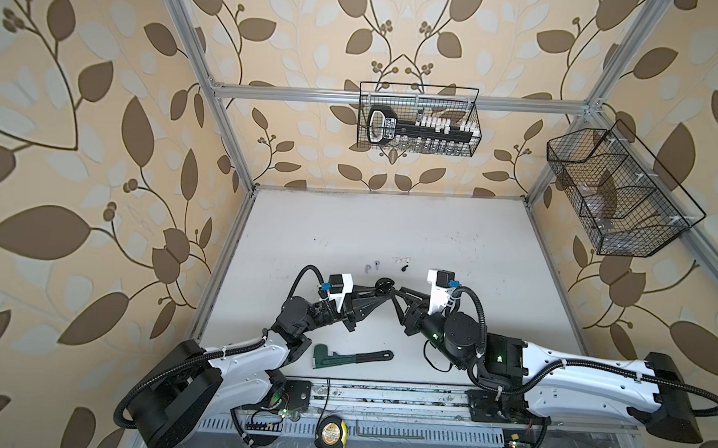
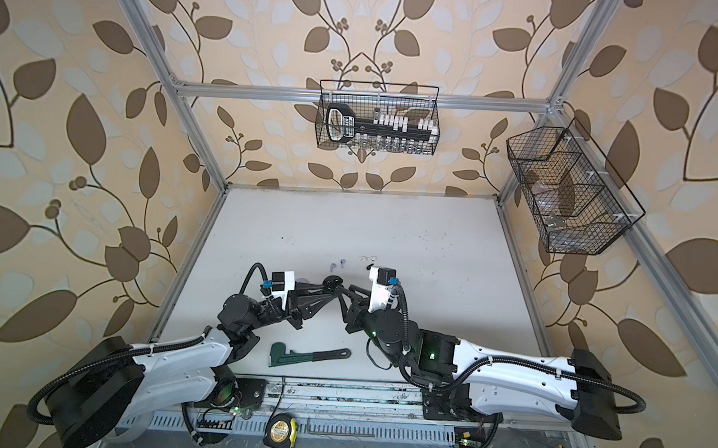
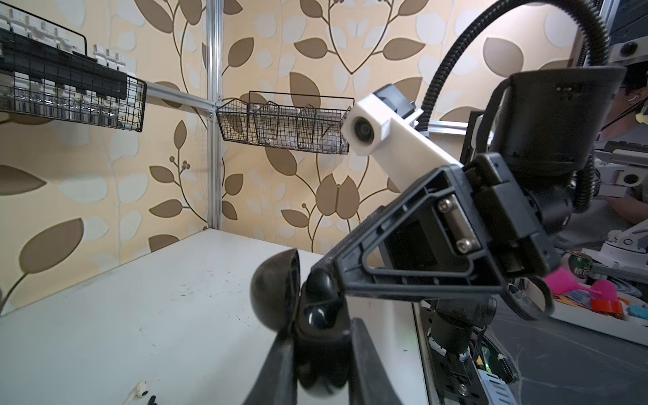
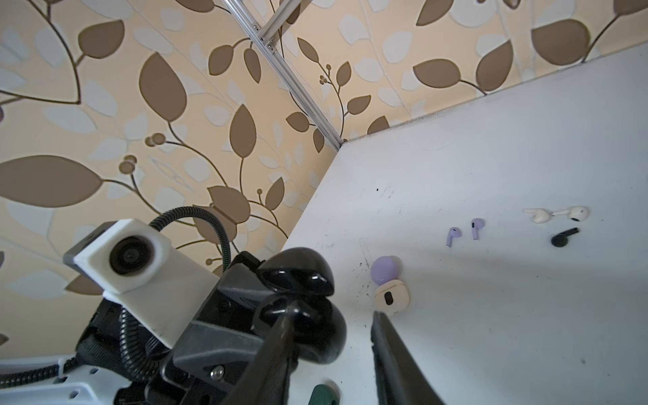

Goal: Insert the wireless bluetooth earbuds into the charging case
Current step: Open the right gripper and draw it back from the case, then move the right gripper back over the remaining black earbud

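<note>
A black charging case [image 4: 315, 336] with its lid [image 4: 298, 270] swung open is held off the table, my left gripper [image 3: 319, 336] shut on its body [image 3: 317, 350]. In both top views the case [image 1: 384, 285] [image 2: 332, 282] sits between the two grippers. My right gripper [image 4: 335, 315] is open; one finger [image 4: 277, 350] rests against the case, the other [image 4: 392, 350] stands apart. Something glossy black sits in the case's well. On the table lie two lilac earbuds [image 4: 453, 235] [image 4: 476, 227], two white earbuds [image 4: 538, 214] [image 4: 576, 212] and a black earbud [image 4: 562, 238].
A lilac case [image 4: 385, 270] and a cream case [image 4: 392, 298] lie on the table just beyond the right gripper. A green pipe wrench [image 1: 343, 356] lies near the front edge, a tape measure [image 1: 331, 434] below it. Wire baskets [image 1: 418, 119] [image 1: 616, 194] hang on the frame.
</note>
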